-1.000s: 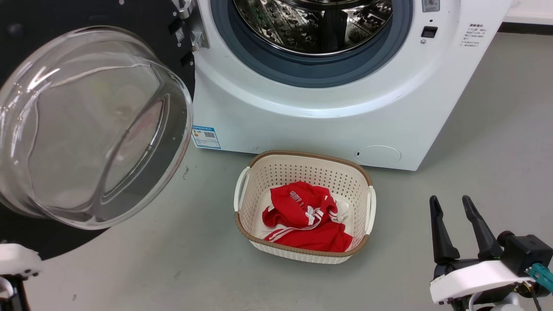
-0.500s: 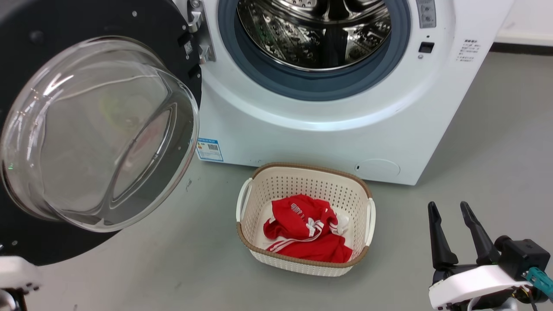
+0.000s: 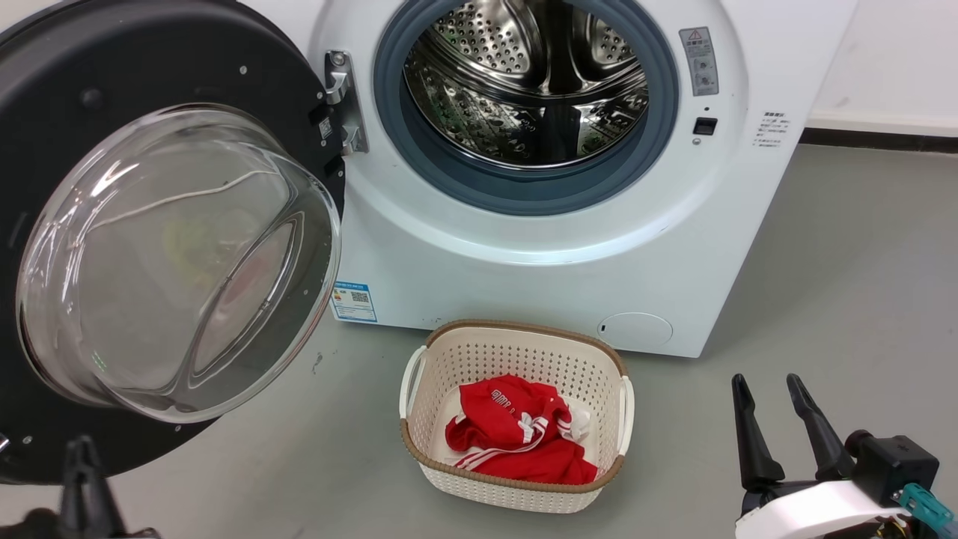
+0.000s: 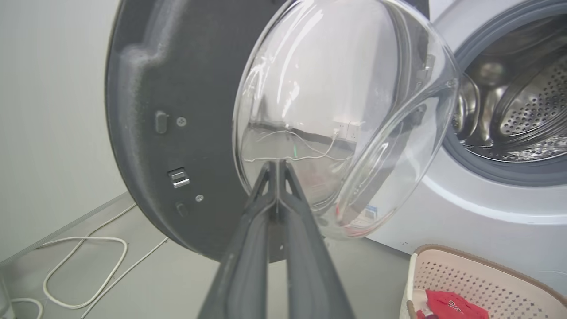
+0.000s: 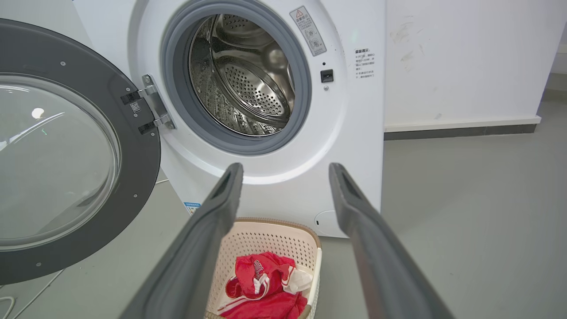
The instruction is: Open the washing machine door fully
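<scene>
Now the head camera has tilted up, showing more drum inside the washing machine (image 3: 524, 277); the washing machine door (image 3: 150, 67) still hangs swung wide on the machine's left hinge, disc upright, glass bowl bulging outward. Before the machine, a cream laundry basket (image 3: 516, 355) holds a red white-striped garment (image 3: 516, 442). The left claw (image 4: 277, 165) is pinched together, empty, before the door's bowl; the right claw (image 3: 765, 385) gapes wide.

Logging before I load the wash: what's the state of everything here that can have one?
Washing machine door: open, swung wide on its hinge.
Washing machine: drum mouth uncovered, round flap shut.
Basket: holds a red garment.
Left gripper: fingers shut, gripping nothing.
Right gripper: fingers open, empty.
</scene>
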Tool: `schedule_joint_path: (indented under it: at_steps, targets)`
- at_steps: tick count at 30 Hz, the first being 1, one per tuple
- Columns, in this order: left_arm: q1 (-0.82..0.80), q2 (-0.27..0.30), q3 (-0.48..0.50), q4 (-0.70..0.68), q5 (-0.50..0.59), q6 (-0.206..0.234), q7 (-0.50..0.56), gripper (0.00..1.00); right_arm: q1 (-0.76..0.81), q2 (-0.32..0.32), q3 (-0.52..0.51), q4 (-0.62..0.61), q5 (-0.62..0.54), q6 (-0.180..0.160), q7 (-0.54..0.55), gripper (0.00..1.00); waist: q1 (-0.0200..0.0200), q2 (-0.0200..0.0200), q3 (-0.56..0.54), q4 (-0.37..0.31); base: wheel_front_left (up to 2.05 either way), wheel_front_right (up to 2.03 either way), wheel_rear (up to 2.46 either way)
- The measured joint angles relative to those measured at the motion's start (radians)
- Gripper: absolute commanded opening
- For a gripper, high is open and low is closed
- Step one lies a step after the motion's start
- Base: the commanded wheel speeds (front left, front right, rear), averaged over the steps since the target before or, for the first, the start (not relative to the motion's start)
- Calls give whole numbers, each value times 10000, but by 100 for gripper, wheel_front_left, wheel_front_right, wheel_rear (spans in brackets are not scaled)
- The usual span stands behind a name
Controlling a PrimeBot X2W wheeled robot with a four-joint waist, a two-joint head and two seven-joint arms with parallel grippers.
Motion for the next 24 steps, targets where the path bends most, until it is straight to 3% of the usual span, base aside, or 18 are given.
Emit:
schedule_joint_path:
  at_steps: [1, 7, 16, 24]
  targets:
    - [83, -123, -125, -105, 25, -46, 2, 99, 2, 0, 25, -4, -10, 0, 2, 100, 0, 0, -16, -27, 0, 0, 0]
    - [326, -355, -723, -573, 219, -38, 2, 100, 11, 2, 132, -21, -15, 0, 12, 100, 0, 0, -89, -178, 0, 0, 0]
    - [307, -453, -2594, -986, 633, -98, 2, 100, 55, 2, 136, -288, -412, 0, 119, 100, 0, 0, -208, -614, 0, 0, 0]
    - [-544, -456, -3459, -903, 800, -157, 2, 100, 55, 0, 15, -880, -938, 0, 370, 100, 0, 0, -167, -1193, 0, 0, 0]
